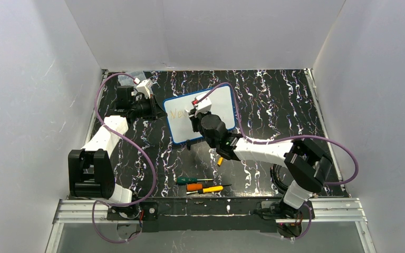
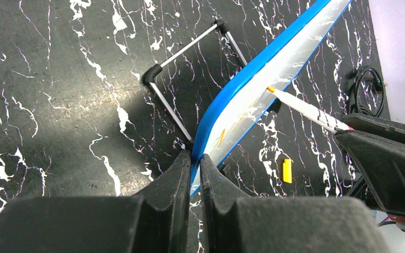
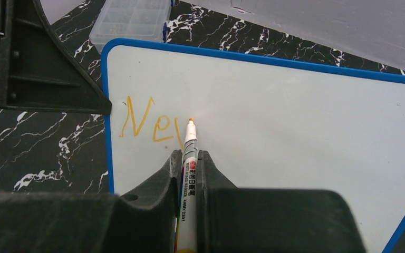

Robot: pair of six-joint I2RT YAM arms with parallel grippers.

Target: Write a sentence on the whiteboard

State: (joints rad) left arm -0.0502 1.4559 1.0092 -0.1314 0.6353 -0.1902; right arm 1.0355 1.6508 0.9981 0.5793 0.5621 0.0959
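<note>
The whiteboard (image 1: 219, 108), white with a blue frame, stands tilted on its wire stand (image 2: 190, 50) at the table's middle back. My left gripper (image 2: 196, 161) is shut on the board's blue left edge (image 2: 216, 113). My right gripper (image 3: 189, 158) is shut on a white marker (image 3: 189, 158) with an orange tip, which sits at the board face. The sentence (image 3: 150, 124) reads "Ne" plus a started stroke in orange, near the board's upper left. The writing also shows faintly in the top view (image 1: 179, 113).
A clear plastic compartment box (image 3: 132, 21) lies behind the board's left corner. An orange marker cap (image 2: 287, 171) lies on the table in front of the board. Screwdrivers, green (image 1: 192, 180) and orange (image 1: 205, 188), lie near the front edge. A black cable coil (image 1: 278, 176) sits by the right arm's base.
</note>
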